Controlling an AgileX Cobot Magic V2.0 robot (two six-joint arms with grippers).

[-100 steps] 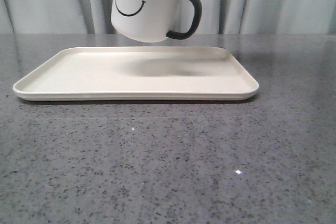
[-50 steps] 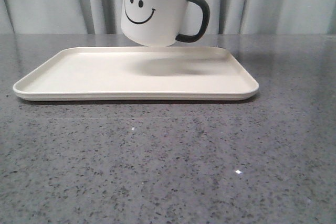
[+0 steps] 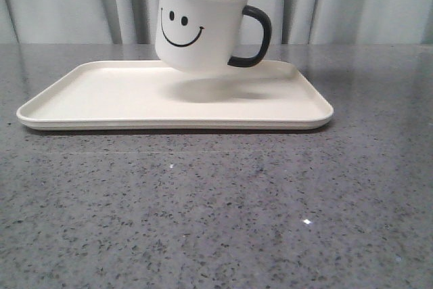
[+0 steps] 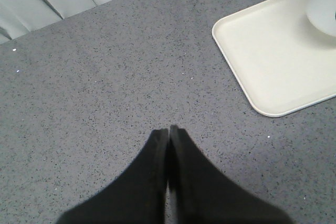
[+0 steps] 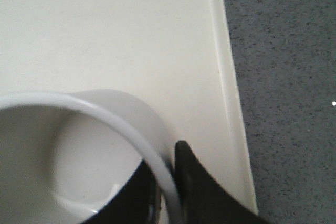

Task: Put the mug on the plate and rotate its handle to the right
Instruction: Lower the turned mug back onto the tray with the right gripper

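The white mug [image 3: 199, 28] with a black smiley face hangs tilted just above the cream plate [image 3: 101, 96], over its back right part. Its black handle [image 3: 256, 37] points to the right in the front view. My right gripper [image 5: 167, 174] is shut on the mug's rim [image 5: 131, 132], one finger inside the cup and one outside. In the right wrist view the plate [image 5: 131, 35] lies below the mug. My left gripper [image 4: 168, 130] is shut on nothing, high over the grey table away from the plate.
The grey speckled table [image 3: 216, 208] spreads in front of the plate. Pale curtains [image 3: 365, 5] hang behind the table's far edge.
The mug has come down toward the plate and shifted a little to the right, still held by its rim. Its shadow on the plate has tightened beneath it.
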